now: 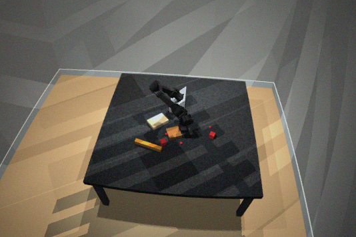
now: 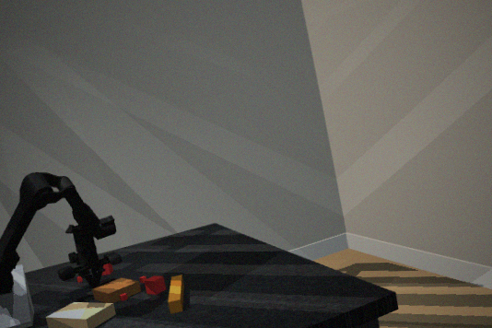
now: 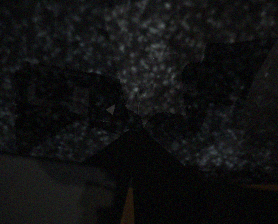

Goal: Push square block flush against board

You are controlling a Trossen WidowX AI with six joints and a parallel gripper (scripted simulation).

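The orange square block (image 1: 174,132) (image 2: 116,289) lies flat near the middle of the black table (image 1: 173,178) (image 2: 286,284). The long yellow board (image 1: 148,145) (image 2: 176,293) lies flat to its front left, apart from it, with a gap between them. My gripper (image 1: 187,133) (image 2: 93,278) is shut and empty, low at the table top, right beside the block's right side. The wrist view is very dark and shows only the speckled table top, shadows, my dark gripper fingers and a thin orange-yellow sliver at the bottom.
A cream flat block (image 1: 157,120) (image 2: 80,314) lies behind the orange block. A red cube (image 1: 163,142) (image 2: 155,285) sits between block and board; another red cube (image 1: 212,134) lies to the right. Small red bits (image 1: 181,143) lie around. A white wedge (image 1: 181,98) stands by the arm's base.
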